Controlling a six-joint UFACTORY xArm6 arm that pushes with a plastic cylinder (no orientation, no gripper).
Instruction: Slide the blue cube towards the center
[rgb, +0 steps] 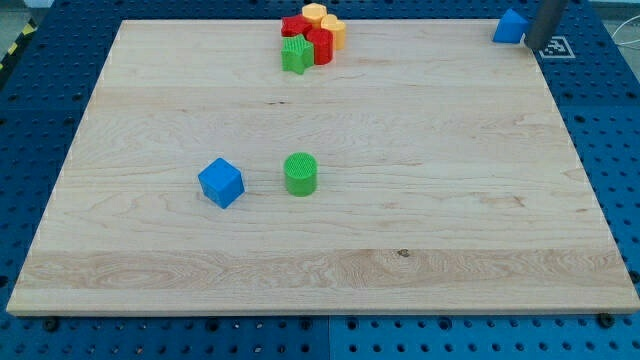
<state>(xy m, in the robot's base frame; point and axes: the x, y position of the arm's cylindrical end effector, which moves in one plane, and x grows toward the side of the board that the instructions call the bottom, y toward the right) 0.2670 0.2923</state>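
Observation:
A blue cube (220, 183) sits on the wooden board (420, 200), left of centre and towards the view's bottom. A green cylinder (300, 173) stands just to its right, with a small gap between them. A second blue block (511, 27), whose shape I cannot make out, lies at the board's top right corner. My tip (530, 47) is right beside that block, on its right side, far from the blue cube. The dark rod slants up out of the view's top.
A tight cluster lies at the top centre: a red block (293, 25), two yellow blocks (315, 13) (334, 31), another red block (319, 45) and a green star-like block (296, 56). A blue pegboard (610, 130) surrounds the board.

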